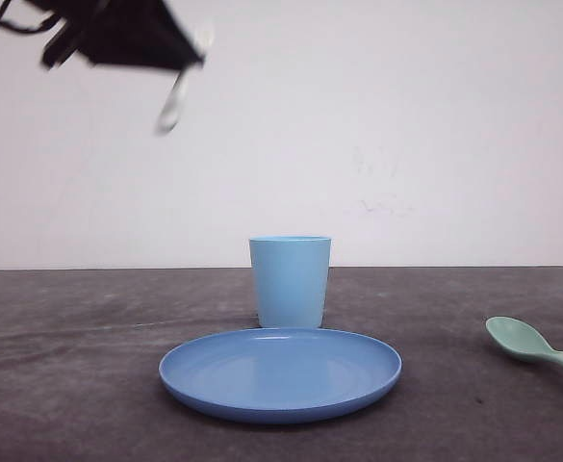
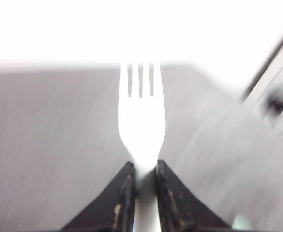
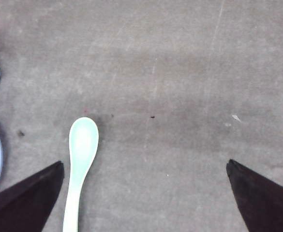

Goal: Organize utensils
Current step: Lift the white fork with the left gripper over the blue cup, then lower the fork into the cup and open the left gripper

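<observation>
Left gripper (image 2: 142, 166) raised high over the table's left side, blurred in the front view, clenched on the white fork (image 2: 141, 116) by its handle, tines pointing away from the fingers (image 2: 122, 193). Fork (image 1: 177, 96) hanging tilted below the dark gripper (image 1: 187, 60) there. Right gripper (image 3: 143, 166) poised well above the dark table (image 3: 180, 72), fingers spread wide apart (nothing between them). Mint-green spoon (image 3: 81, 164) flat on the table just beside one finger (image 3: 30, 193) in the wrist view, bowl up. Same spoon (image 1: 531, 346) at the table's right edge, well apart from the blue plate (image 1: 281, 371) and the light blue cup (image 1: 290, 279). No readable writing anywhere.
</observation>
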Controlling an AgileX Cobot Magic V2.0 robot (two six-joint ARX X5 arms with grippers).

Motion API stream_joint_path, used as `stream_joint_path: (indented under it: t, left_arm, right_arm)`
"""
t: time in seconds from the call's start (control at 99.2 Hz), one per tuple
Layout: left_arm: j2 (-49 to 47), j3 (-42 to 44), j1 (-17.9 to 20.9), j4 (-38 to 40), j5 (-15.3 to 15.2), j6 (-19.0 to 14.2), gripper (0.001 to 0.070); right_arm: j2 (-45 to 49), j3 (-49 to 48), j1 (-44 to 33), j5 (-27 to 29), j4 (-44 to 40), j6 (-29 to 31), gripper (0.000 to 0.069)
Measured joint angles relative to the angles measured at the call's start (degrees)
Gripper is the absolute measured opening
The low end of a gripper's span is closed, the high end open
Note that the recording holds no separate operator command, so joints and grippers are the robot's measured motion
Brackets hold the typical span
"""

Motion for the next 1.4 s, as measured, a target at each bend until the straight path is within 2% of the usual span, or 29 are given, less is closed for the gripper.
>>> stream_joint_path:
  t: [0.222, 0.433, 0.857, 0.968, 1.159, 1.401]
  left_arm:
    - [4.1, 0.1, -3.3, 15.6, 0.2, -0.1, 0.0040]
    - [11.1, 0.1, -4.9, 22.2, 0.2, 0.8, 0.0040]
    - [26.2, 0.1, -5.6, 28.1, 0.2, 2.9, 0.0040]
    - [29.2, 0.1, -5.9, 28.9, 0.2, 4.7, 0.0040]
    - [31.9, 0.1, -6.6, 28.9, 0.2, 7.5, 0.0040]
    - [32.3, 0.1, -7.1, 28.2, 0.2, 8.7, 0.0040]
  right_arm:
    - [0.0, 0.0, 0.0, 0.0, -0.3, 0.0, 0.0680]
    - [0.0, 0.0, 0.0, 0.0, -0.6, 0.0, 0.0680]
    - [0.0, 0.0, 0.0, 0.0, -1.2, 0.0, 0.0680]
    - [0.0, 0.0, 0.0, 0.0, -1.2, 0.0, 0.0680]
    - [0.0, 0.0, 0.0, 0.0, -1.2, 0.0, 0.0680]
    - [0.0, 0.0, 0.0, 0.0, -1.2, 0.0, 0.0680]
